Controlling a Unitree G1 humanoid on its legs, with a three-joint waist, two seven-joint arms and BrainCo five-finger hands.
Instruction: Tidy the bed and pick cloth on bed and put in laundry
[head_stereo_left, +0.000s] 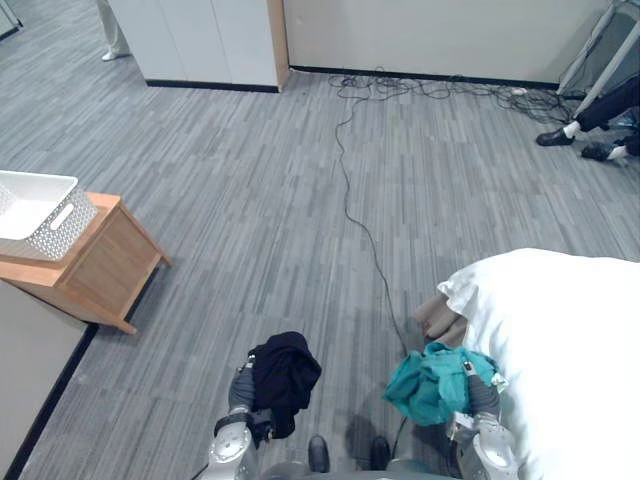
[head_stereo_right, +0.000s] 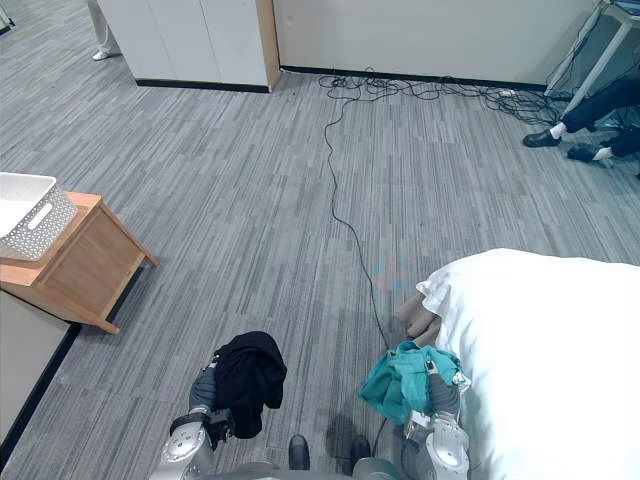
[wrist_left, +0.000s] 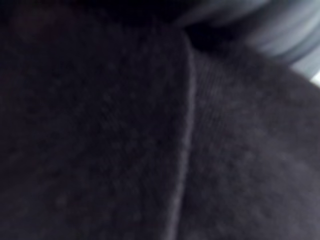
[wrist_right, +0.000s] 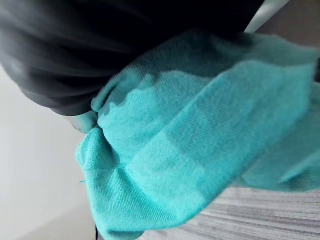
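A wide stretch of grey floor (head_stereo_left: 250, 200) is left open between the wooden desk (head_stereo_left: 110, 265) at the left and the white bed (head_stereo_left: 560, 350) at the right. The desk's corner juts toward the open floor. The white basket (head_stereo_left: 35, 215) is set on the desk top, at its left end. The bed's rounded corner is seen just beside the right hand (head_stereo_left: 484, 398), in which the teal cloth (head_stereo_left: 435, 385) is held bunched. The hand is covered by the cloth, and it is closed on the cloth. A tan bundle (head_stereo_left: 440, 318) is tucked at the bed's edge, just beyond the teal cloth. The black cloth (head_stereo_left: 285, 375) is draped over the left hand (head_stereo_left: 243, 388), well apart from the bed, and that hand is closed on it too. At the far wall a white cabinet (head_stereo_left: 200, 40) is seen, with a person's legs (head_stereo_left: 110, 30) beside it and another person's legs and shoes (head_stereo_left: 590, 120) at the far right. In the left wrist view a seam in the black fabric is shown from very close. In the right wrist view the teal knit's folds are shown, with a strip of floor past them.
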